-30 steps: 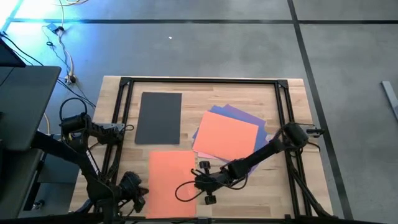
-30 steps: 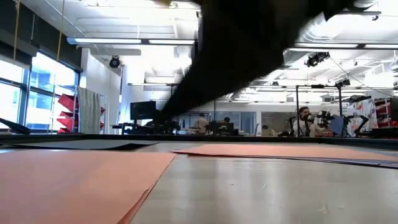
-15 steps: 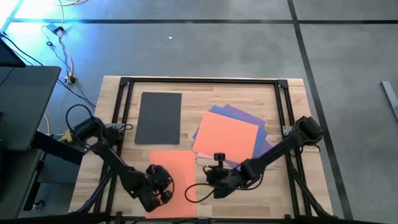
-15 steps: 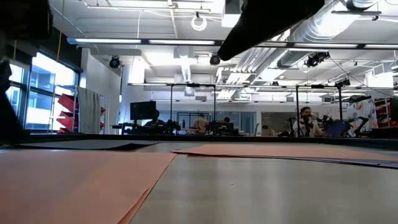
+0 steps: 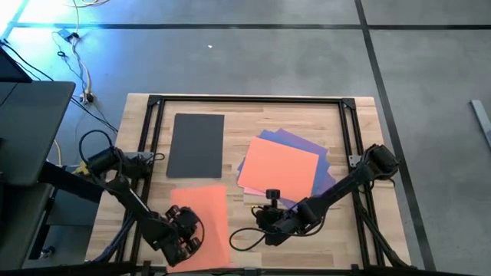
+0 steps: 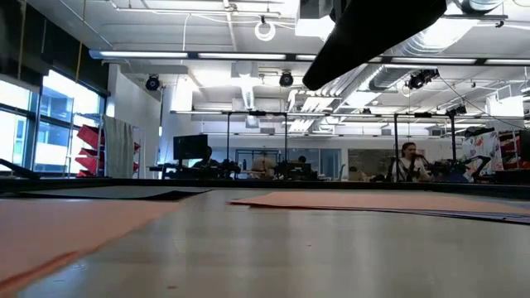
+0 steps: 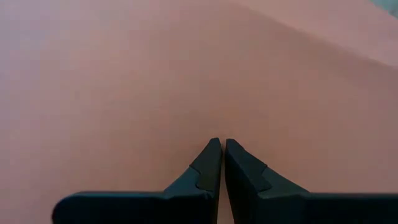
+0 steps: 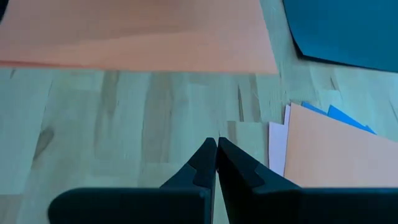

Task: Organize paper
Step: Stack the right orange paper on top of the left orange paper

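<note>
Both grippers are shut and empty. From above, the left gripper (image 5: pixel 182 239) presses on a salmon sheet (image 5: pixel 205 218) at the table's (image 5: pixel 253 115) near edge; the right gripper (image 5: pixel 265 226) hangs over bare wood beside it. A grey sheet (image 5: pixel 196 144) lies alone farther back; an orange sheet (image 5: pixel 280 169) tops the blue and purple stack (image 5: pixel 299 142). Low down, the salmon sheet (image 6: pixel 58 232) lies flat. The left wrist shows tips together on it (image 7: pixel 124 74); the right wrist, tips together over wood. No writing is readable.
</note>
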Available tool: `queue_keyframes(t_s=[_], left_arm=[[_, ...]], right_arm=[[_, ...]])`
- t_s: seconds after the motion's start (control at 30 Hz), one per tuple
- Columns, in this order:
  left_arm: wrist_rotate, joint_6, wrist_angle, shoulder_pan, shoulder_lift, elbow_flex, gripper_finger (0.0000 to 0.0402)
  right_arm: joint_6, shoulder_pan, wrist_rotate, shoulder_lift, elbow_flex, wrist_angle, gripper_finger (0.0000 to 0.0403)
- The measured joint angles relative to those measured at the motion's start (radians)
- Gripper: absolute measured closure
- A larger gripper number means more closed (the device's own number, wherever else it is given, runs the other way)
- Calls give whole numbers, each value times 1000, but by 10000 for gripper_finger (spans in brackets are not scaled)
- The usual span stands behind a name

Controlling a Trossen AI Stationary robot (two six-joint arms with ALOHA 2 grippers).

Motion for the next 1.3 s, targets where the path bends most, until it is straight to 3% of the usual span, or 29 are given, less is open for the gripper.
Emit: queue_keyframes(t_s=[0.13, 0.53, 1.07, 1.3], left_arm=[[8, -11, -92, -23, 1, -1, 401], [6, 313, -90, -10, 2, -2, 401], [-12, 251, -113, 2, 5, 10, 402], [3, 243, -364, 5, 8, 141, 401]], right_arm=[[-1, -1, 0, 0, 0, 5, 403], [-27, -2, 0, 0, 1, 15, 403], [-28, -1, 0, 0, 1, 16, 403], [2, -2, -22, 0, 2, 50, 403]])
